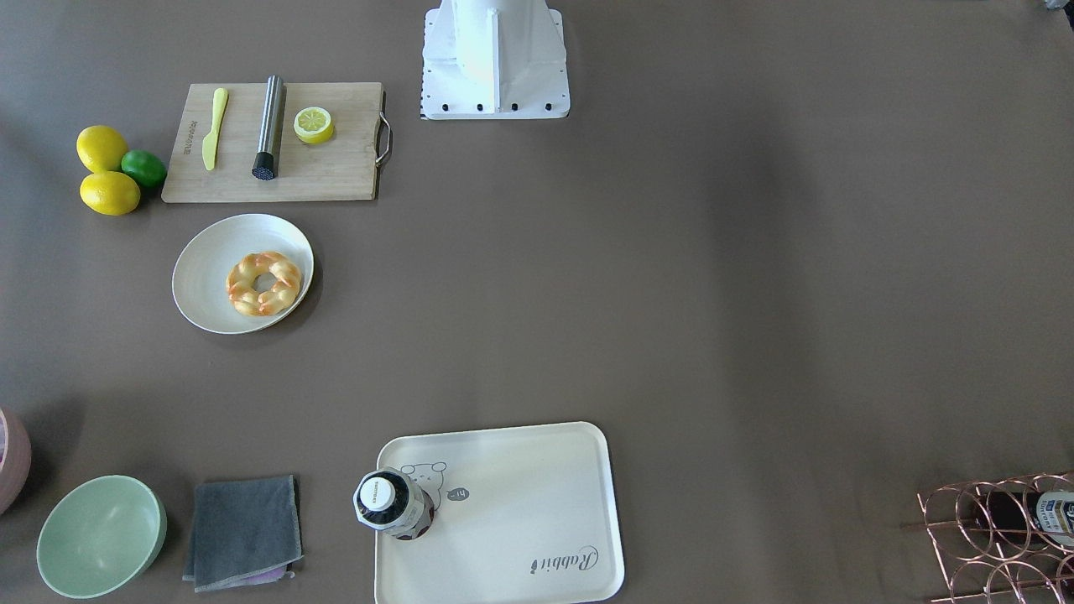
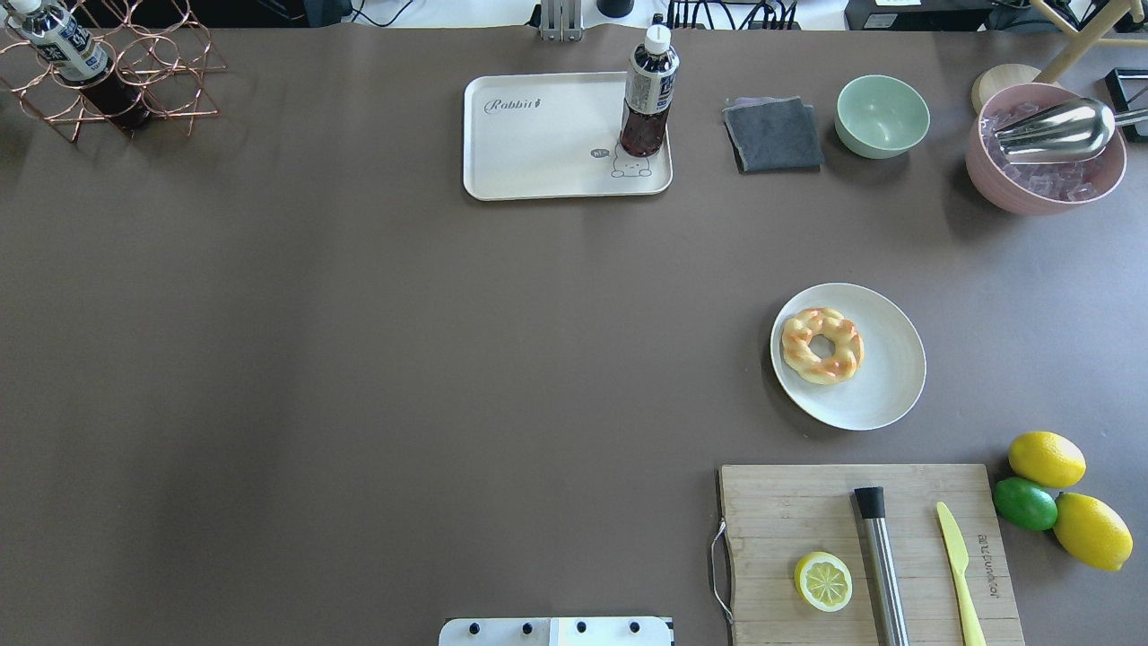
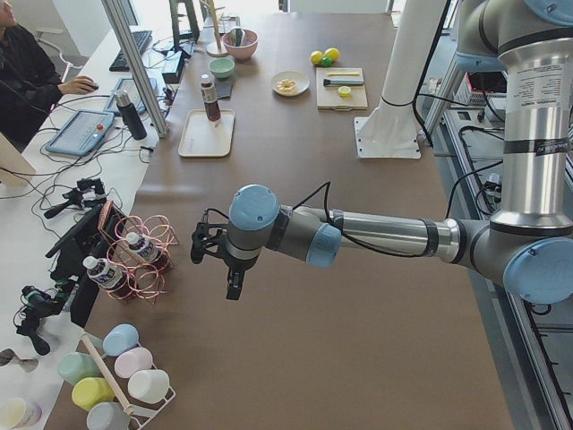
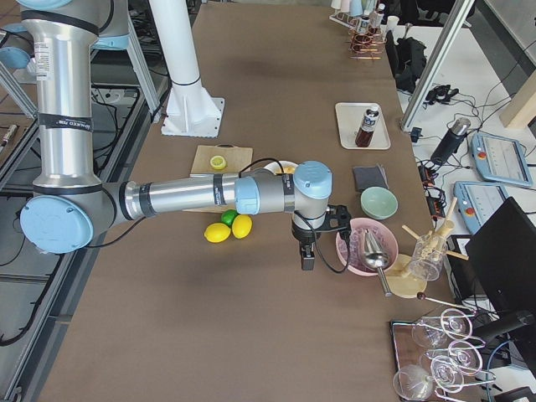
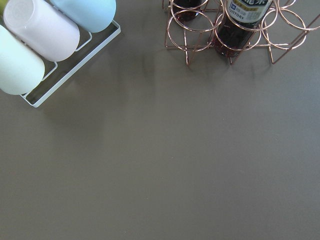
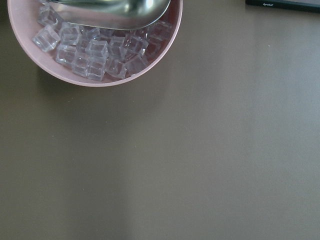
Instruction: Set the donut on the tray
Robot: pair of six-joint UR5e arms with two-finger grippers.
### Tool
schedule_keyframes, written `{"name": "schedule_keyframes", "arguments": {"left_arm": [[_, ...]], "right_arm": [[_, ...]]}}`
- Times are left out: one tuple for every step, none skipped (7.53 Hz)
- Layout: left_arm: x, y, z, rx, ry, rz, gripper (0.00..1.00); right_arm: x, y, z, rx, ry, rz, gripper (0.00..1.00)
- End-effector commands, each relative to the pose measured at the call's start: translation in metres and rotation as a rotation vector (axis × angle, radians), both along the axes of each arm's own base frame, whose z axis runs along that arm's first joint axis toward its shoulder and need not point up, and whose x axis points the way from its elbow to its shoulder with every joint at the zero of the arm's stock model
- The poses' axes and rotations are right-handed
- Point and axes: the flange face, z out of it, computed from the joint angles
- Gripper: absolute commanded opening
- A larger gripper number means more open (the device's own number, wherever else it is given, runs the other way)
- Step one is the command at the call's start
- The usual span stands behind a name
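The donut [image 1: 263, 283] is a braided golden ring lying on a round white plate [image 1: 205, 277]; it also shows in the overhead view [image 2: 822, 345]. The cream tray [image 1: 520, 503] with "Rabbit" script lies across the table [image 2: 538, 144], with a dark drink bottle [image 2: 647, 94] standing on its corner. My left gripper [image 3: 233, 285] hangs over bare table near the copper rack, far from both. My right gripper [image 4: 307, 261] hangs beside the pink ice bowl. Both show only in the side views, and both are wide open.
A wooden cutting board [image 2: 861, 547] carries a lemon half, a steel muddler and a yellow knife. Lemons and a lime [image 2: 1045, 489] lie beside it. A grey cloth [image 2: 773, 135], green bowl [image 2: 882, 115], pink ice bowl [image 2: 1045, 152] and copper bottle rack [image 2: 108, 81] line the far edge.
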Motion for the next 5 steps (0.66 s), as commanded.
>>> {"name": "schedule_keyframes", "arguments": {"left_arm": [[0.014, -0.001, 0.018, 0.010, -0.109, 0.053, 0.98], [0.008, 0.007, 0.029, 0.019, -0.121, 0.051, 0.98], [0.006, 0.031, 0.042, 0.036, -0.128, 0.045, 0.98], [0.007, 0.037, 0.041, 0.049, -0.122, 0.046, 0.98], [0.010, 0.034, 0.032, 0.097, -0.113, 0.049, 0.98]], "right_arm": [[-0.002, -0.001, -0.013, 0.019, -0.027, -0.003, 1.00], [-0.002, -0.002, -0.013, 0.019, -0.025, -0.003, 1.00], [-0.001, 0.003, -0.003, 0.003, -0.018, -0.003, 1.00], [-0.002, 0.007, 0.002, -0.017, -0.027, -0.004, 1.00], [-0.007, 0.011, 0.008, -0.043, -0.060, -0.005, 1.00]]}}
